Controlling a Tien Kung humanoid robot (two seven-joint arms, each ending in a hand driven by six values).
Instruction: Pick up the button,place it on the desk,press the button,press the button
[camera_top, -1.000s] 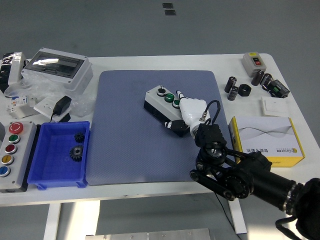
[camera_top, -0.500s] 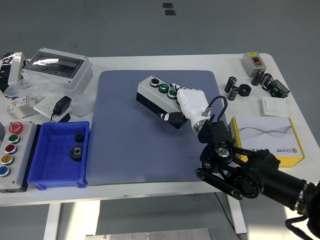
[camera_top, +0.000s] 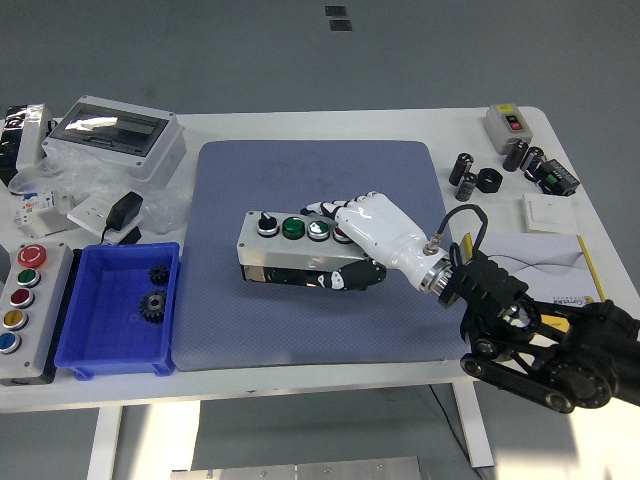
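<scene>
A grey button box (camera_top: 285, 250) with a black knob and green and white buttons on top hangs above the blue mat (camera_top: 300, 180) at its middle. My right hand (camera_top: 352, 245), white with black fingertips, is shut on the box's right end, fingers over the top and thumb along the front side. The right arm comes in from the lower right. The left hand is out of view.
A blue bin (camera_top: 118, 305) with black gears stands left of the mat. A larger button panel (camera_top: 25, 300) is at the far left. A grey enclosure (camera_top: 115, 135) is at the back left. A yellow-white carton (camera_top: 535, 270) and small black parts (camera_top: 475, 175) lie right.
My right hand has carried the button box from the mat's upper right toward its middle and lower left, turning it so it lies nearly level with the table edge.
</scene>
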